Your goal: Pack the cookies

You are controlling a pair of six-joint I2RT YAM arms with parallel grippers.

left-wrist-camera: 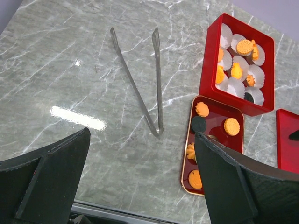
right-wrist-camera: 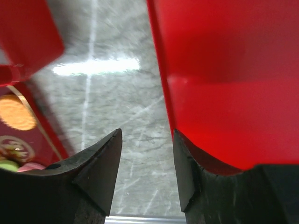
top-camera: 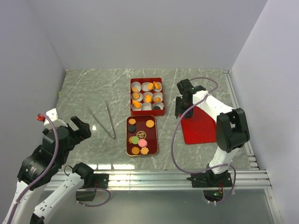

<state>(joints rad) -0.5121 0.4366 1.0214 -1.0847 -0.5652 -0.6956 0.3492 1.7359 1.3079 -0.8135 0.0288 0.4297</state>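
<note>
Several cookies (top-camera: 150, 123), orange, green, pink and dark brown, lie on a dark red tray (top-camera: 140, 126) at mid table. More orange cookies (top-camera: 147, 98) sit in white paper cups in a red box (top-camera: 146, 80) behind it. The left wrist view shows the tray cookies (left-wrist-camera: 231, 126), the tray (left-wrist-camera: 212, 122) and the box (left-wrist-camera: 209, 70). My left gripper (top-camera: 83, 127) (left-wrist-camera: 142, 134) is open and empty, above the table left of the tray. My right gripper (top-camera: 179, 111) (right-wrist-camera: 147, 133) is open, low at the left edge of a red lid (top-camera: 201, 126) (right-wrist-camera: 224, 70), right finger over that edge.
Metal tongs (top-camera: 110, 120) (left-wrist-camera: 137, 88) lie on the marble table between my left gripper and the tray, tips pointing away. The red lid lies flat at the right, near the table's right rail. White walls enclose the table on three sides.
</note>
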